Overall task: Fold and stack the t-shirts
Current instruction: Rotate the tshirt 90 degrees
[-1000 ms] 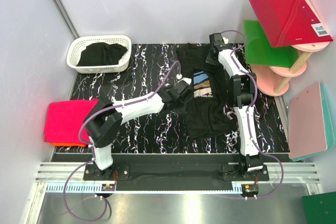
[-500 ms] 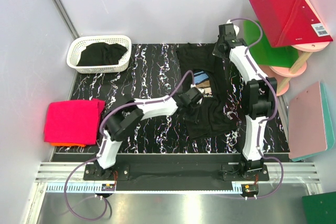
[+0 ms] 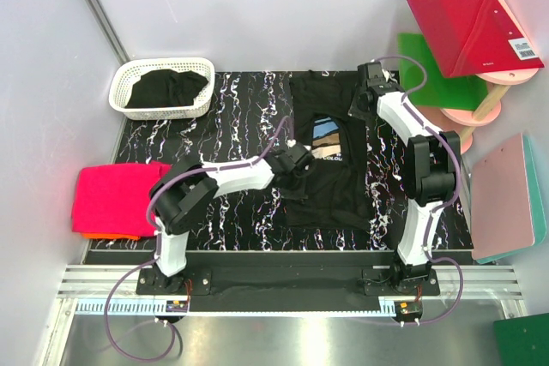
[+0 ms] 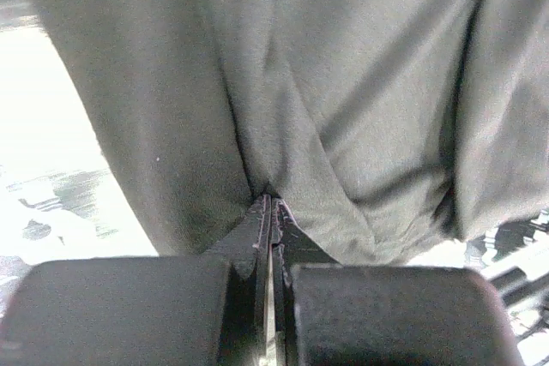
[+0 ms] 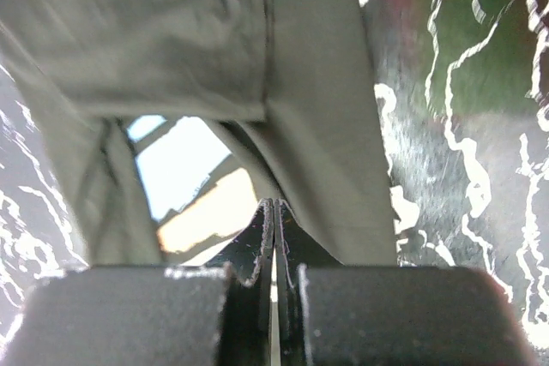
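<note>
Surface: black with white veining (image 3: 232,117), pale walls around it.
Printed t-shirt (image 3: 330,190): black, lying right of centre on the surface, blue, tan and white print face up.
Long axis: runs 12 to 6 o'clock; the lettering reads upright from the near edge, so the top points to 12.
Left jaws: pressed together, pinching a fold at the shirt's 9 o'clock edge beside the print.
Right jaws: pressed together, pinching cloth at the upper 3 o'clock edge.
Change: half a second ago the shirt was bunched and skewed toward 5 o'clock; now it lies straighter and flatter, and the right jaws have come nearer.
Other shirts: black one (image 3: 167,87) in the white basket (image 3: 129,109) at 10 o'clock; folded hot-pink one (image 3: 116,199) on an orange one (image 3: 107,235) at 9.
</note>
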Motion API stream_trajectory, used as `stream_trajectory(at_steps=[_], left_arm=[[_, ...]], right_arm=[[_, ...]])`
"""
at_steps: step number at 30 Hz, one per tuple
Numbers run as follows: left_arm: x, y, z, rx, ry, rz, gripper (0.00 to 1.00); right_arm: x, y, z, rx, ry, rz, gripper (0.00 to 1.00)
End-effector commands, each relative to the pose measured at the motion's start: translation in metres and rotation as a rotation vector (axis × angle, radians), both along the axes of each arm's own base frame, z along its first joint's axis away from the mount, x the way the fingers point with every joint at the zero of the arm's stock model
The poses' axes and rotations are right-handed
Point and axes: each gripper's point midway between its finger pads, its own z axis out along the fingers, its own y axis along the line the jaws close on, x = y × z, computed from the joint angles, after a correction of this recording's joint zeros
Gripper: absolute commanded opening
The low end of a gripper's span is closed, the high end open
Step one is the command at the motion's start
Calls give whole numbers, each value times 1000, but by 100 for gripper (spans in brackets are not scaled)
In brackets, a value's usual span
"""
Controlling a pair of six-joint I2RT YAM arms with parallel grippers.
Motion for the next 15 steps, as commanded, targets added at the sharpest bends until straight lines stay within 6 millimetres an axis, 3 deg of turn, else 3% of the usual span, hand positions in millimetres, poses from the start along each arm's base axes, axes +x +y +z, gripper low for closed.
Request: stream_trajectory(at_steps=[1, 3, 5, 9, 10, 12, 13, 15], left_arm=[[1, 65, -20, 212, 10, 38, 0], [9, 71, -16, 236, -18, 18, 0], [11, 63, -6, 200, -30, -14, 0], [13, 47, 20, 120, -97, -84, 0], [15, 45, 34, 97, -130, -84, 0], [15, 41, 47, 60, -167, -86, 2], [14, 41, 60, 30, -193, -85, 6], [14, 32, 77, -43, -230, -84, 36]], right_arm=[[-8, 13, 25, 62, -65, 37, 0], [-16, 15, 17, 76, -47, 55, 0], [-22, 20, 14, 97, -41, 81, 5], [-35, 26, 19, 125, -62, 131, 40], [-38, 26, 29, 128, -86, 134, 56], [-47, 26, 29, 133, -95, 137, 67], [-50, 24, 39, 136, -119, 137, 71], [-57, 24, 39, 145, -120, 132, 75]])
